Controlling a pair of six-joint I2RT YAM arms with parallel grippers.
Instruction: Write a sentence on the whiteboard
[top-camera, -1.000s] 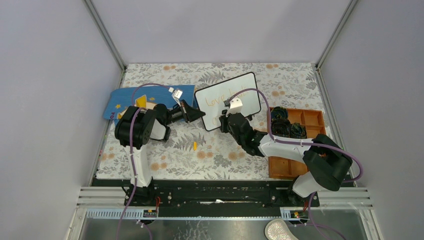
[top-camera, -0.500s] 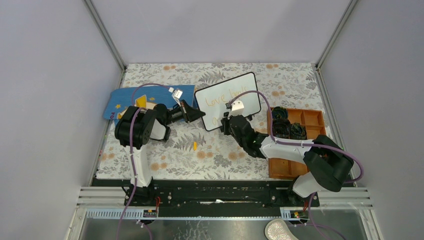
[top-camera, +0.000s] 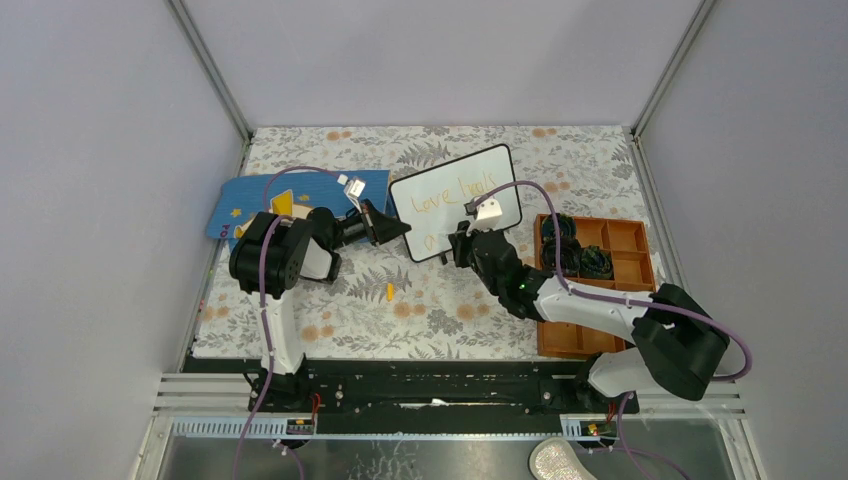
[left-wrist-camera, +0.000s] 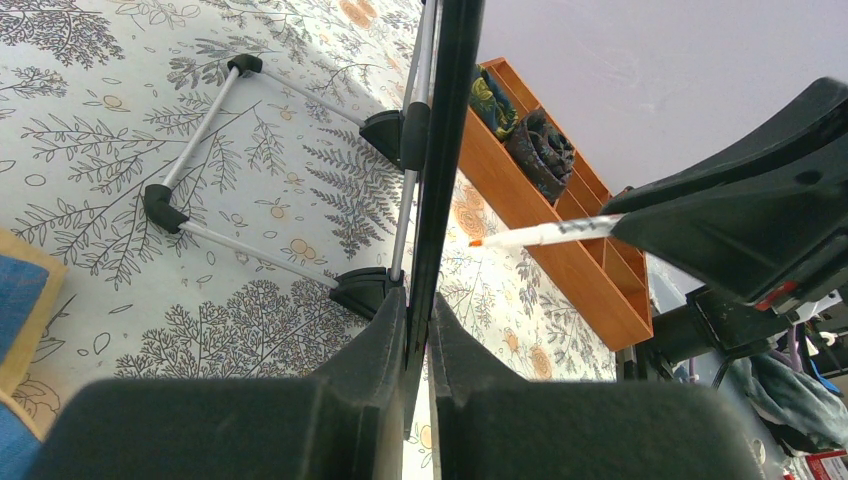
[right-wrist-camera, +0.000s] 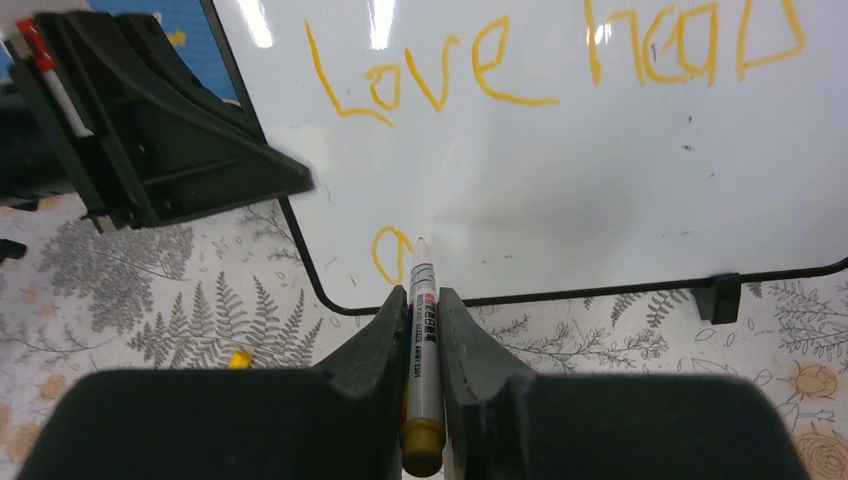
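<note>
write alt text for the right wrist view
The right gripper holds a white marker with its tip just off the whiteboard, beside an orange loop that starts a second line under the orange writing "Love hea...". The left gripper clamps the board's left edge.

place: lab test cell | evidence: grey panel walls (top-camera: 100, 150), aluminium frame (top-camera: 207, 65), arm mounting rail (top-camera: 440, 380)

Left arm (top-camera: 268, 256) and right arm (top-camera: 592, 303): chunky black joints, white shells on the links, a purple cable (top-camera: 520, 184) looping off each. Jaws are matte black wedges. Little white block (top-camera: 489, 210) by each wrist.
</note>
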